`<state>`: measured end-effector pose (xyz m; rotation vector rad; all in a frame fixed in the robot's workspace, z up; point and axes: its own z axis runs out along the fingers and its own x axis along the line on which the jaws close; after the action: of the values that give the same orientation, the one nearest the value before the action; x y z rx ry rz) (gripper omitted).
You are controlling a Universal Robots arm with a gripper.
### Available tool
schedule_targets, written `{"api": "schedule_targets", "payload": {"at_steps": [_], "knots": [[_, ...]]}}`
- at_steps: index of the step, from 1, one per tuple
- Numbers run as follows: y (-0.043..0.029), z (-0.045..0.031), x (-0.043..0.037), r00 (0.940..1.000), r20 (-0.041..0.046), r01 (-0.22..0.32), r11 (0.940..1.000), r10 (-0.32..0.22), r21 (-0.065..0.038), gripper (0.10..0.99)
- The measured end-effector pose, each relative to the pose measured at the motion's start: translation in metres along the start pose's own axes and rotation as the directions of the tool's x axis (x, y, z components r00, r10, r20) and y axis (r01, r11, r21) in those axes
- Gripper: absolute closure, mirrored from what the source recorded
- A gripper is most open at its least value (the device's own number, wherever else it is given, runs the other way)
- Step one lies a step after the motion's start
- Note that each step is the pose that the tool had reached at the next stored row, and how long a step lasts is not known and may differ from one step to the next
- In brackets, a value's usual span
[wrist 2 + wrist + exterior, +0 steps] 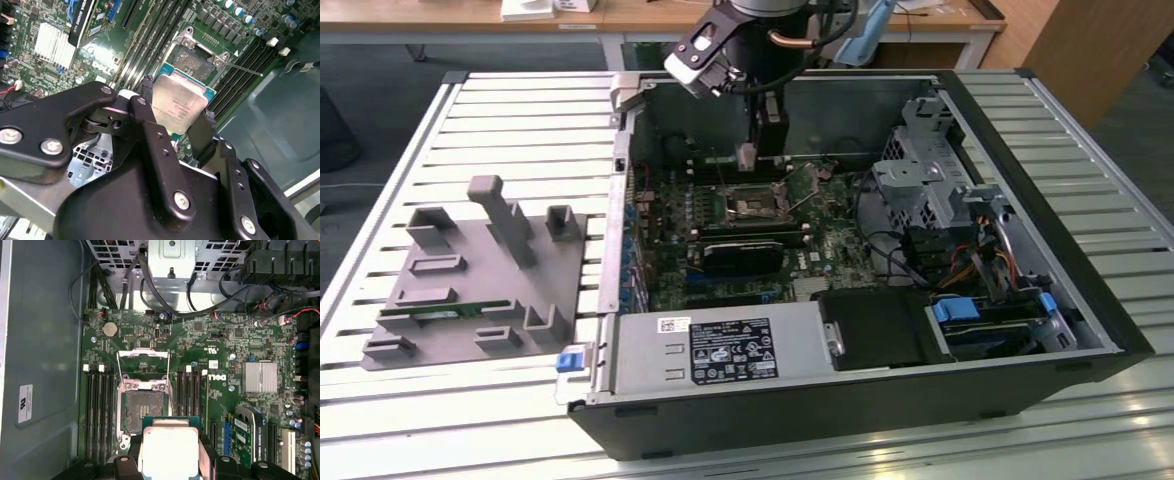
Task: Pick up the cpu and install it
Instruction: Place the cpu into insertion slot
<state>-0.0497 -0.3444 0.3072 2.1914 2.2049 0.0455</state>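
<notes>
While my gripper (178,106) clamps the chip (167,450) by its edges near the open socket (141,410), I'd hold it level and squared to the socket.

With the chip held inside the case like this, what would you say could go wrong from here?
1. The hand grips the cpu only by its edges, close to the open socket; a slip or a tilted descent could bend the socket's contacts.
2. The raised retention frame and the memory slots closely flank the socket, so the fingers might strike them going down.
</notes>
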Motion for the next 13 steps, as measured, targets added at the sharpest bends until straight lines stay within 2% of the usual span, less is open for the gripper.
{"api": "schedule_targets", "payload": {"at_steps": [7,13], "knots": [[0.0008,0.0109,0.0054,0.9999,0.0010,0.013,0.9999,-0.013,0.000,0.553],[0.0060,0.0220,0.0079,0.9999,0.0008,0.017,0.9999,-0.017,0.000,0.553]]}}
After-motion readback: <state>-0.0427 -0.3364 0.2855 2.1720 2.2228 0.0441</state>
